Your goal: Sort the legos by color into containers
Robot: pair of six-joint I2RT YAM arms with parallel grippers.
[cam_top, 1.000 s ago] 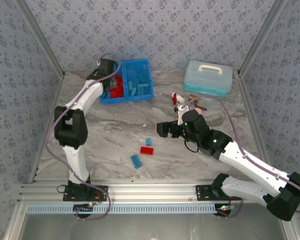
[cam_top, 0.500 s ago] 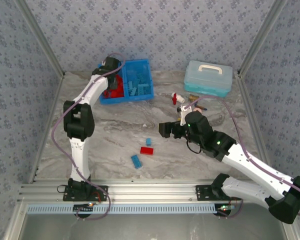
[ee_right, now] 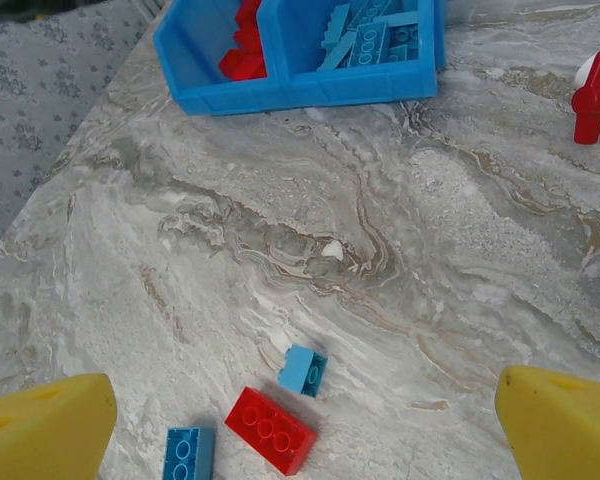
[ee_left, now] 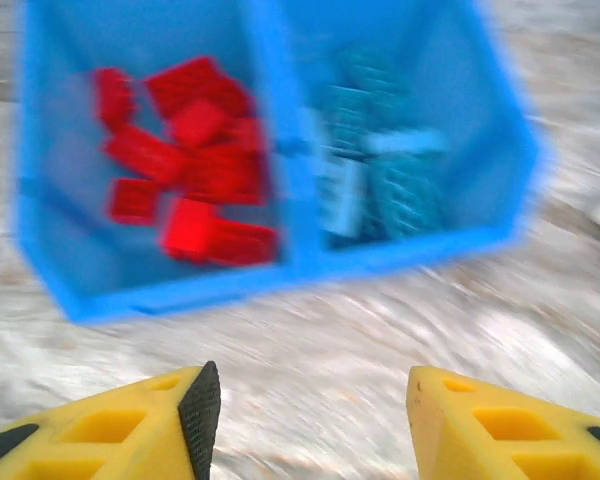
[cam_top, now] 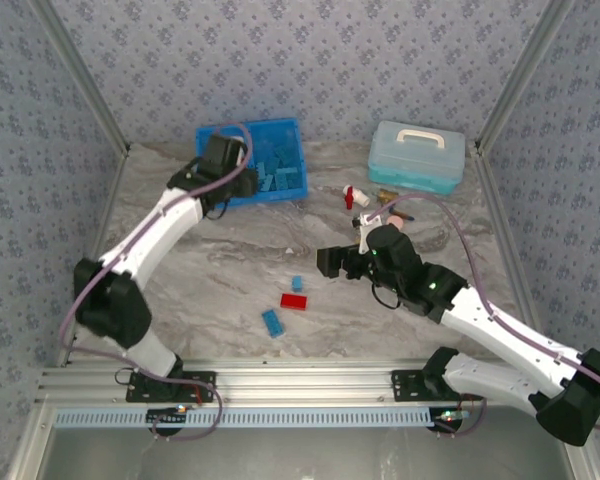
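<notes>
We saw the left arm (cam_top: 158, 226) stretched toward the bright blue plastic bin (ee_left: 280, 282) holding red bricks (ee_left: 195, 160) and light-blue bricks (ee_left: 380, 180), the left tool (ee_left: 305, 420) partly spread and empty. The right tool (ee_right: 305, 420) gaped wide over three loose bricks (ee_right: 270, 430) on the tabletop (ee_right: 400, 240).

**Red and blue on veined grey marble**

The bin (cam_top: 285, 196) is bright blue. Its left compartment holds bright red legos (ee_left: 195, 160), its right compartment light blue legos (ee_left: 380, 170). The table (cam_top: 210, 280) is grey-white marble with tan veins. On it near the middle lie one red brick (cam_top: 293, 301) and two blue bricks (cam_top: 272, 322). The case (cam_top: 417, 160) at far right is pale teal with a white handle. The walls (cam_top: 310, 60) carry a small blue-grey floral print. The left gripper (ee_left: 310, 430) has yellow fingers (ee_left: 490, 430) with black pads, and the right gripper (ee_right: 300, 430) has plain yellow fingers (ee_right: 50, 425).
</notes>
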